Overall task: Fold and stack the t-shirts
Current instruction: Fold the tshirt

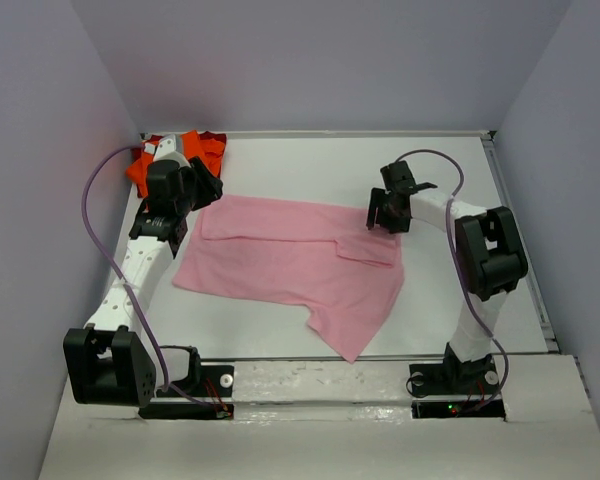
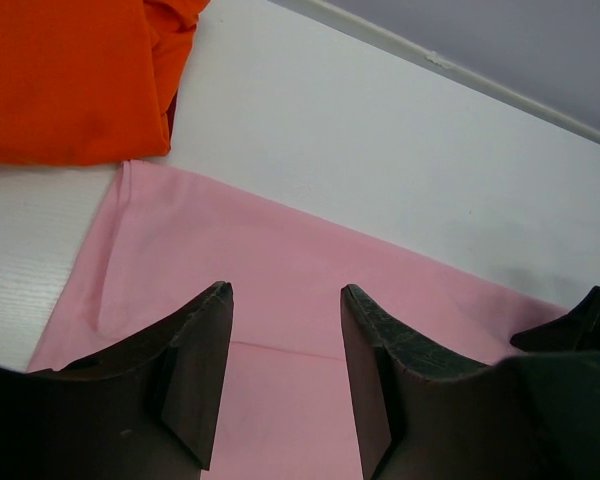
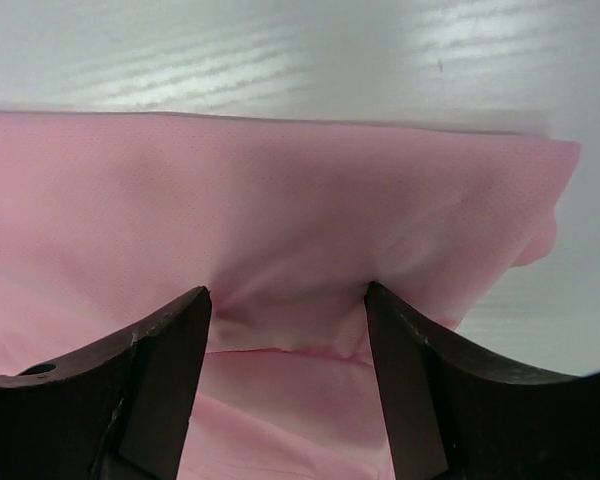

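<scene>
The light pink t-shirt (image 1: 290,265) lies spread across the middle of the white table. It also shows in the left wrist view (image 2: 280,250) and the right wrist view (image 3: 280,190). The bright orange t-shirt (image 1: 202,150) is bunched in the back left corner and also shows in the left wrist view (image 2: 70,70). A dark red sliver (image 2: 170,112) shows under it. My left gripper (image 1: 202,192) is open high above the pink shirt's back left corner, its jaws (image 2: 285,295) empty. My right gripper (image 1: 380,215) is open at the shirt's back right edge. Its fingertips (image 3: 288,295) press down astride a puckered fold of pink cloth.
Grey walls enclose the table on the left, back and right. A raised rim (image 1: 360,133) runs along the back edge and another down the right side (image 1: 525,250). Both arm bases (image 1: 320,385) sit at the near edge.
</scene>
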